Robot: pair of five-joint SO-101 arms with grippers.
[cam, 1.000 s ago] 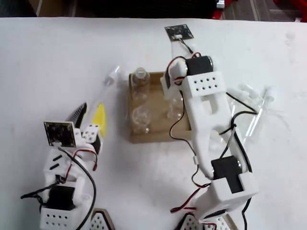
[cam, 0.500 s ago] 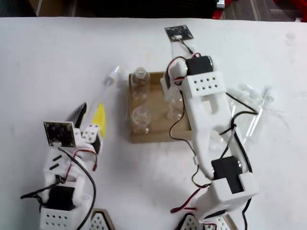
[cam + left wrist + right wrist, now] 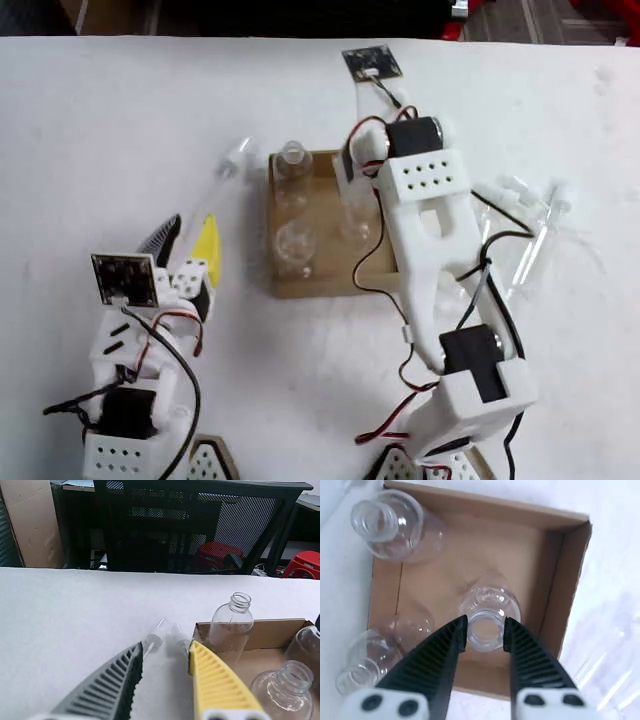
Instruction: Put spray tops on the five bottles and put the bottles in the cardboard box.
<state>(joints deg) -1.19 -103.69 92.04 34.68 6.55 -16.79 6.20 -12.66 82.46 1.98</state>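
Grips a bottle (image 3: 487, 602) by the neck inside the box (image 3: 561, 575) with right pincer (image 3: 485, 630) clamped; holds left pincer (image 3: 165, 647) apart over tabletop (image 3: 60, 610) near a spray top (image 3: 152, 641).

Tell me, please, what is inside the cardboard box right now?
Three clear bottles sit in the cardboard box, all uncapped with open necks. The right claw sits at one bottle's neck and hides the box floor beneath it.

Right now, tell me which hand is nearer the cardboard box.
Right. The right hand is over the cardboard box, at a bottle; the left hand sits beside the box.
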